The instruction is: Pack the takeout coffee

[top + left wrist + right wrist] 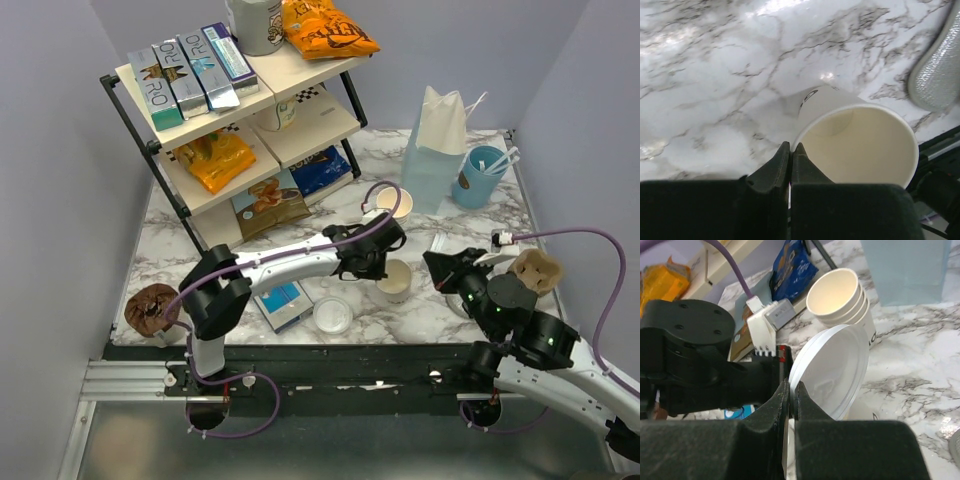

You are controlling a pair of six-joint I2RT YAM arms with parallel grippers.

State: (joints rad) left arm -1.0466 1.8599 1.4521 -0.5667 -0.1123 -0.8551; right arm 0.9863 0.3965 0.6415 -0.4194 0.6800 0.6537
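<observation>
With left hand [791,148] clenched on rim of cup [860,150] and right hand [790,385] grasping white lid [835,365] by its edge, risks denting rim or tipping cup by pressing lid on crooked.

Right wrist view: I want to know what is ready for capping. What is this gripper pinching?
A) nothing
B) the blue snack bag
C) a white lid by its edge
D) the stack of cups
C: the right gripper is shut on the edge of the white lid, with the stack of cups standing free behind it.
</observation>
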